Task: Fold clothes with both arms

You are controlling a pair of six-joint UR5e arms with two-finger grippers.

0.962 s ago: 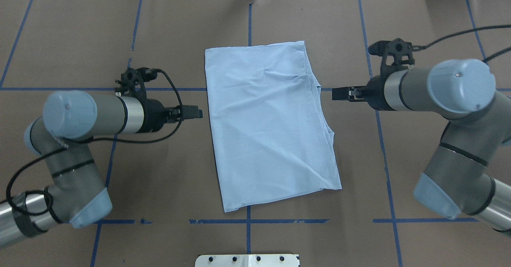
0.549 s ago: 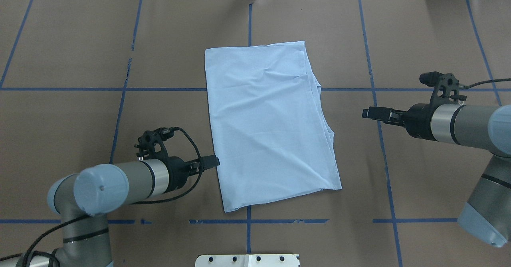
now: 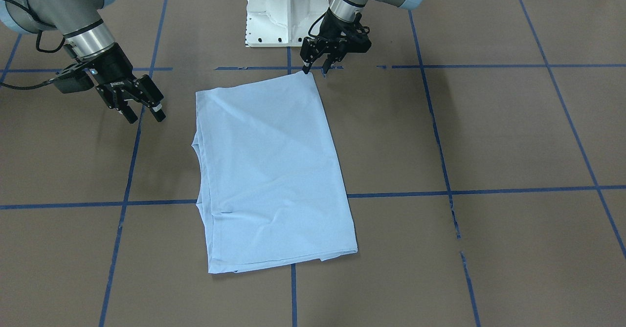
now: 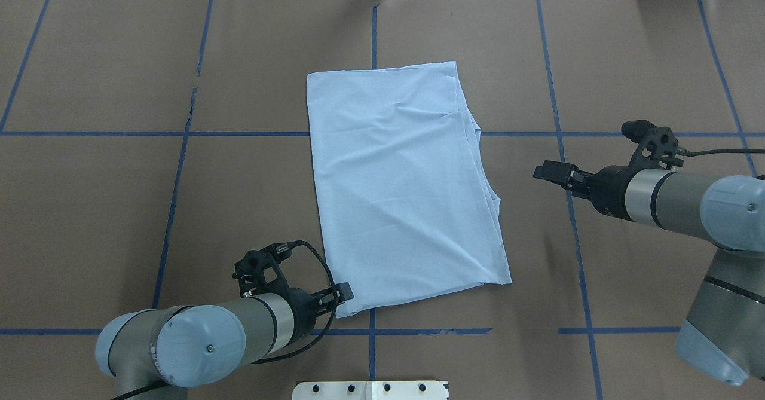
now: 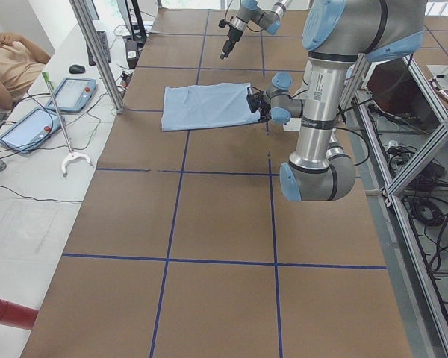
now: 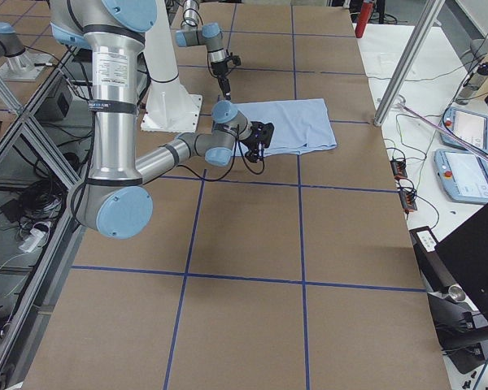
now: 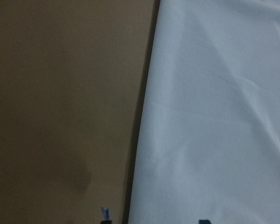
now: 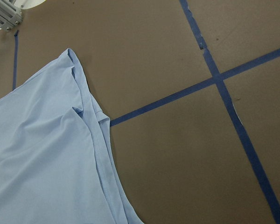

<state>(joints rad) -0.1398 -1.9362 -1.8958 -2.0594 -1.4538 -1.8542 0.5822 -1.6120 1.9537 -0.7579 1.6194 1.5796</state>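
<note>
At the tabletop's (image 4: 119, 208) middle lay one pale blue T-shirt (image 4: 400, 185), folded into a flat oblong. Left gripper (image 3: 315, 71): fingers spread, low at the shirt's corner toward the robot's edge; whether a tip touched cloth could not be told. Right gripper (image 3: 146, 118): fingers spread, holding nothing, near the shirt's layered side, apart from it.
</note>
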